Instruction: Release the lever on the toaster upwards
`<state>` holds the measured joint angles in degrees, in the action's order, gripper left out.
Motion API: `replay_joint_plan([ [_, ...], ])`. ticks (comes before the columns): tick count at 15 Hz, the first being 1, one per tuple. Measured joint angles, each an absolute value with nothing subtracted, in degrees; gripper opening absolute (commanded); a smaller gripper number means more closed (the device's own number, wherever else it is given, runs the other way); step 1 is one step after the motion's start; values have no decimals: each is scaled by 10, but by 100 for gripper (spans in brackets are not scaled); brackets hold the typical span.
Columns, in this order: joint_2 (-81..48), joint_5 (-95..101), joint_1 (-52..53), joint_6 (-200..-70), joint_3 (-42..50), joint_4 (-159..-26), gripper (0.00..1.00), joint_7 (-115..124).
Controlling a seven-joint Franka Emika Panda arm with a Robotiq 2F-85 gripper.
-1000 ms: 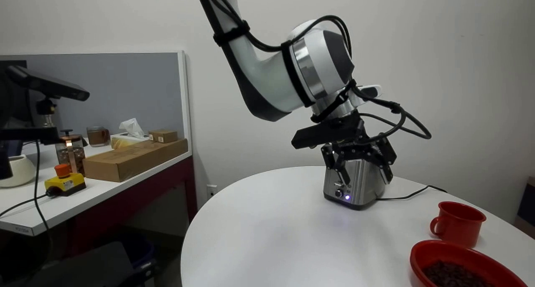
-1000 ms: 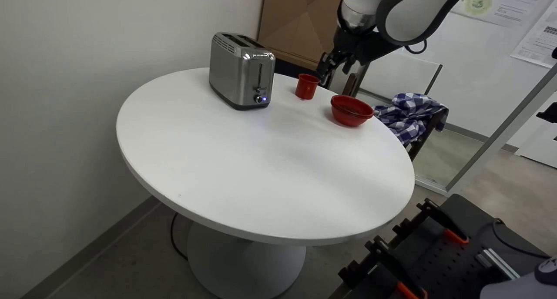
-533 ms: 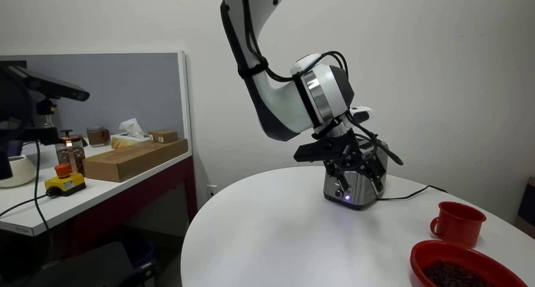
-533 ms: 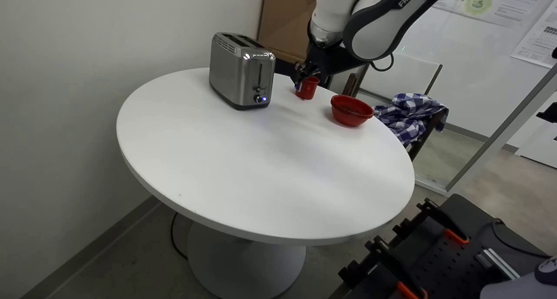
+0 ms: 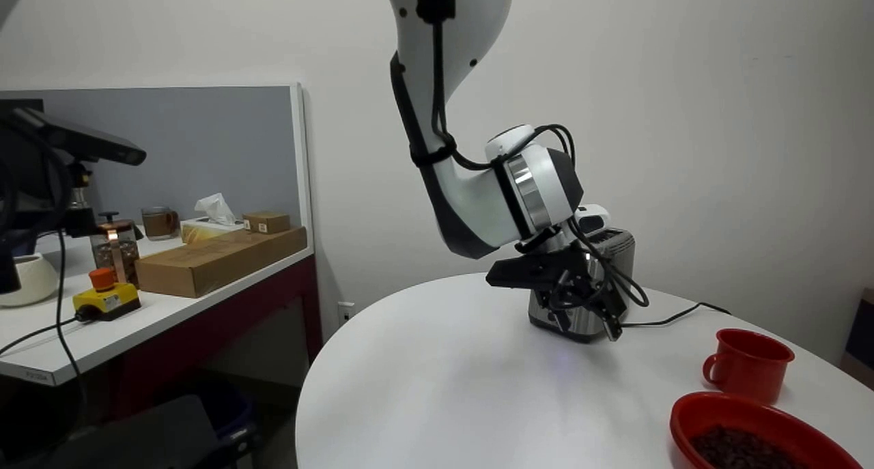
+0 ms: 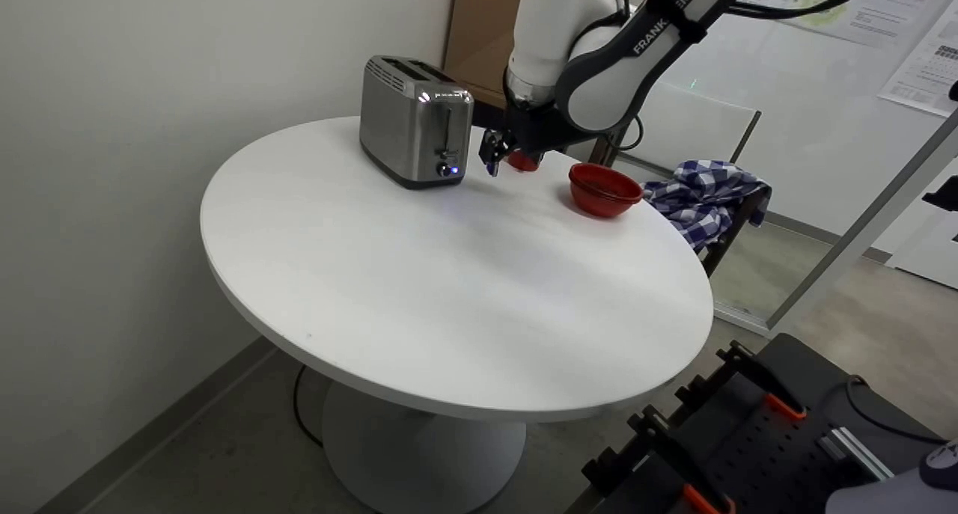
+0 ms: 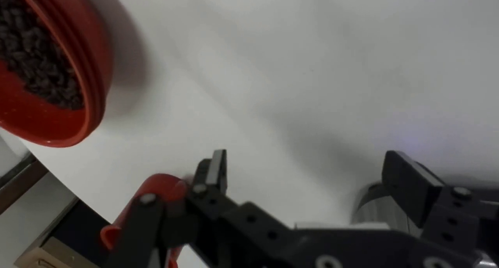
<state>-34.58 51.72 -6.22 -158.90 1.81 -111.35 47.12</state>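
Observation:
A silver toaster (image 6: 397,129) stands on the white round table (image 6: 419,312). Its lever (image 6: 449,154) sits low in the vertical slot, just above a lit knob, in an exterior view. In an exterior view the toaster (image 5: 620,247) is partly behind my gripper (image 5: 588,327), which hides the lever. My gripper is open and empty, low in front of the toaster's lever end, apart from it in an exterior view. In the wrist view the gripper (image 7: 306,155) has wide-spread fingers; the toaster (image 7: 384,210) shows behind the right finger, its lever not visible.
A red mug (image 5: 754,366) and a red bowl (image 5: 724,409) with dark contents stand on the table near the toaster. In the wrist view the bowl (image 7: 99,57) is upper left and the mug (image 7: 160,186) is behind the left finger. A wall stands behind the toaster.
My arm has moved down and closer to the toaster, the gripper sinking to the height of the toaster's lower front. The gripper stays open. The toaster, mug and bowl have not moved.

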Motion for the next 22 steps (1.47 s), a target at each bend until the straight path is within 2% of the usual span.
replay_joint_plan([
  [10,-386,272,-29,-1590,33,-1077,100,164],
  [22,-393,237,2,-1590,70,-1053,100,66],
])
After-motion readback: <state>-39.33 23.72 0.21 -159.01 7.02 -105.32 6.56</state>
